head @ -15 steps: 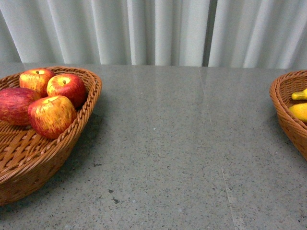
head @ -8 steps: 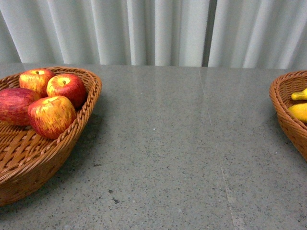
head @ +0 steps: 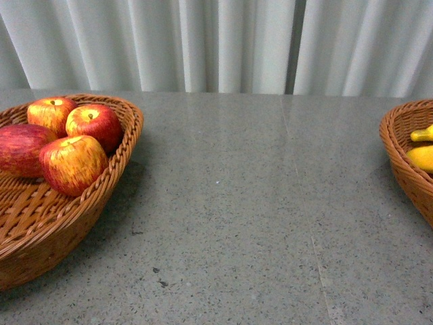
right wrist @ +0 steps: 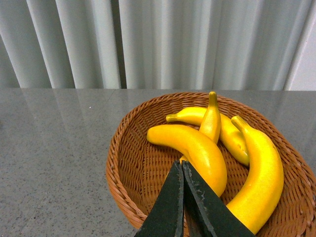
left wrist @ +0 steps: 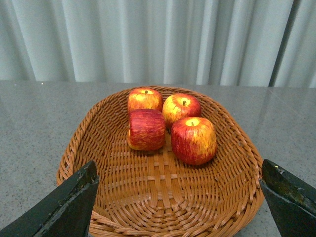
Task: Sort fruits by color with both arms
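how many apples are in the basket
4, all at the far end of the left basket: two at the back, one lying on its side, one nearest. None looks hidden.

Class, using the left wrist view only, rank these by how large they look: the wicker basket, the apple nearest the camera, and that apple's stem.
1. Wicker basket, by far the largest.
2. Nearest apple; closeness may enlarge it slightly.
3. Its stem, tiny.
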`<state>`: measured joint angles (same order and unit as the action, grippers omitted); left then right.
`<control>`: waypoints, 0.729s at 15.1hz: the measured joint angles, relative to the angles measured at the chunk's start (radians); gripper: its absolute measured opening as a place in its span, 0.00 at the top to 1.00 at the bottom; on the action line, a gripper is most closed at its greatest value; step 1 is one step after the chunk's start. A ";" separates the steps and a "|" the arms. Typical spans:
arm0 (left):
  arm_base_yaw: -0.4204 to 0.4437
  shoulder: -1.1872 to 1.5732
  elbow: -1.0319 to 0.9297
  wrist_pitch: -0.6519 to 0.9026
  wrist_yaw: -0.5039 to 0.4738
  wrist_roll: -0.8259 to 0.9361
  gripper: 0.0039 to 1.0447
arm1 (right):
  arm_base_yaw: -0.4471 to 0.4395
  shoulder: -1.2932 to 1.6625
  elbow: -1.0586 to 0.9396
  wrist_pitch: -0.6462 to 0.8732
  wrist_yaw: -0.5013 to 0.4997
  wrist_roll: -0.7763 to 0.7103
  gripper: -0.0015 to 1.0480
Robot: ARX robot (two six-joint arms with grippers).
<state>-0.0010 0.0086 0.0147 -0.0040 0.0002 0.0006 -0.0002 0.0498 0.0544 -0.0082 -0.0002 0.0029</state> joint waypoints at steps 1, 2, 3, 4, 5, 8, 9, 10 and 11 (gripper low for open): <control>0.000 0.000 0.000 0.000 0.000 0.000 0.06 | 0.000 -0.005 -0.003 0.000 0.000 0.000 0.98; 0.000 0.000 0.000 0.000 0.000 0.000 0.06 | 0.000 -0.009 -0.009 0.003 0.000 0.000 0.98; 0.000 0.000 0.000 0.000 0.000 0.000 0.06 | 0.000 -0.047 -0.042 0.003 -0.001 0.000 0.98; 0.000 0.000 0.000 0.000 -0.001 0.000 0.06 | 0.000 -0.039 -0.042 0.002 0.000 0.001 0.98; 0.000 0.000 0.000 0.000 -0.001 0.000 0.06 | 0.000 -0.046 -0.042 0.008 0.000 0.000 0.98; 0.000 0.000 0.000 0.000 0.000 0.000 0.06 | 0.000 -0.046 -0.042 0.003 0.000 0.000 0.98; 0.000 0.000 0.000 0.000 0.000 0.000 0.06 | 0.000 -0.046 -0.042 0.003 0.000 0.000 0.92; 0.000 0.000 0.000 0.000 0.000 0.000 0.06 | 0.000 -0.046 -0.042 0.004 0.000 0.000 0.80; 0.000 0.000 0.000 0.000 0.000 0.000 0.06 | 0.000 -0.046 -0.042 0.003 0.000 0.000 0.69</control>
<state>-0.0010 0.0086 0.0147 -0.0040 -0.0002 0.0006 -0.0002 0.0040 0.0128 -0.0048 -0.0002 0.0025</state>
